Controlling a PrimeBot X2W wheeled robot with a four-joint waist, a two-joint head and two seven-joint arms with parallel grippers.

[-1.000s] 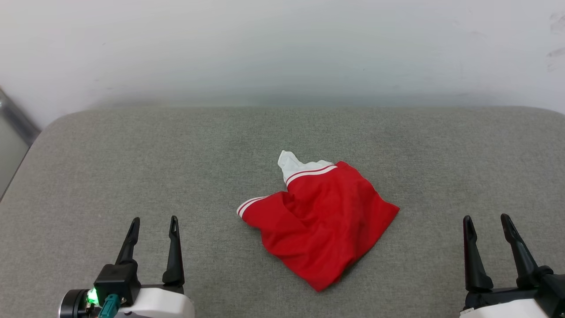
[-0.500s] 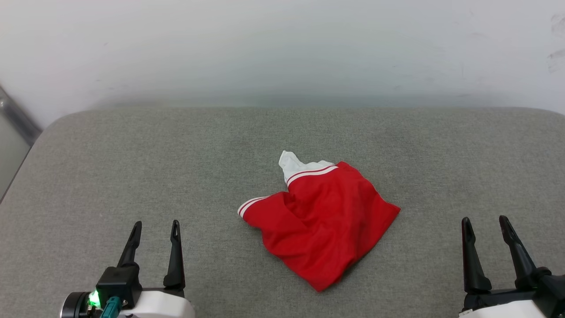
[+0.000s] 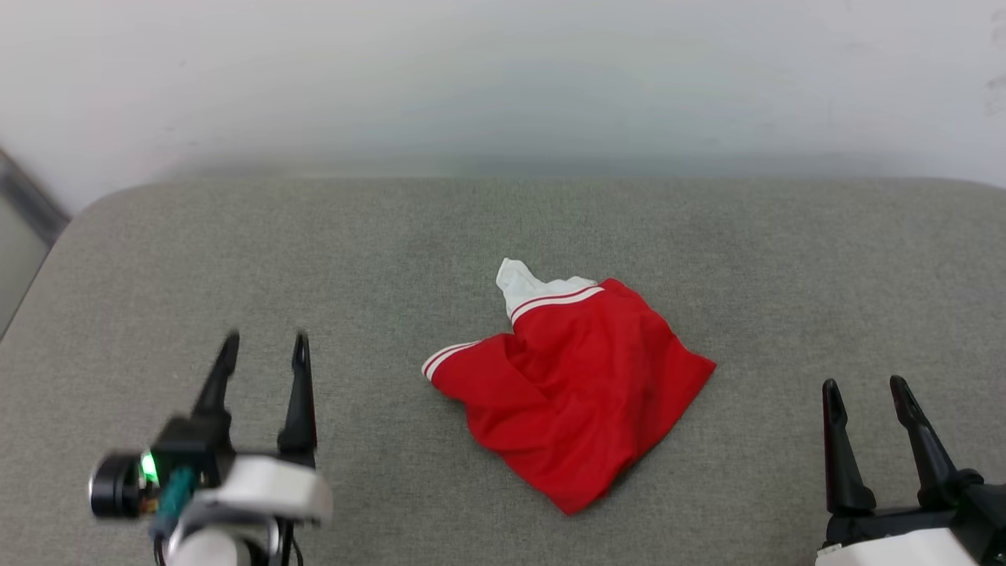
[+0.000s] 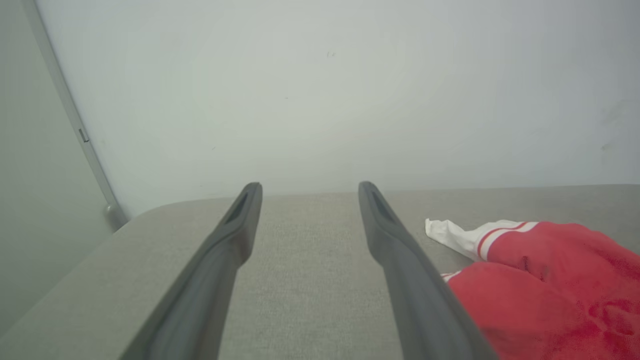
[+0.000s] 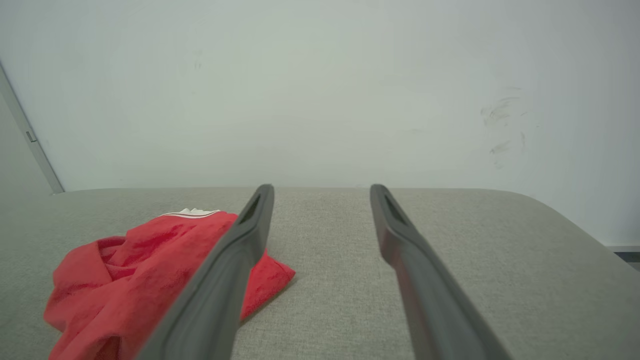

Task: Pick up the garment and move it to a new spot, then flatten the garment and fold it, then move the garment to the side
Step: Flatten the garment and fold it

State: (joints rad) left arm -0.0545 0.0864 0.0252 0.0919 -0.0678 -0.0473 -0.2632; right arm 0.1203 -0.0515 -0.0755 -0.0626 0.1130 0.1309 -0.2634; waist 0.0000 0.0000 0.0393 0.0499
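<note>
— State of the left claw (image 3: 265, 339)?
— Spread wide, fingers well apart, gripping nothing. Blurred in the head view, poised over the grey padded surface (image 3: 236, 251), clear of any cloth.

— And the right claw (image 3: 863, 384)?
— Spread just as wide, likewise empty. Sharp in the head view, fingers pointing toward the pale wall (image 3: 503, 79).

— Whereabouts of the red jersey (image 3: 574, 401)?
— Between the two claws, lying crumpled on the padded surface. Off to the right of the left claw, level with its fingers and partly beyond the tips, with bare grey fabric in between. Off to the left of the right claw, nearest red corner about level with its fingertips, again well apart.

— Seen from the left wrist?
— Heaped just right of the claw's right-hand finger, lower part hidden behind it. White sleeve panel (image 4: 452, 235) with red-and-white striped trim poking out on the far side, beyond the fingertip.

— And from the right wrist?
— Bunched to the left of the claw's left-hand finger, one red corner passing behind that finger and showing in the gap between the two. Thin line of white trim along the far edge.
</note>
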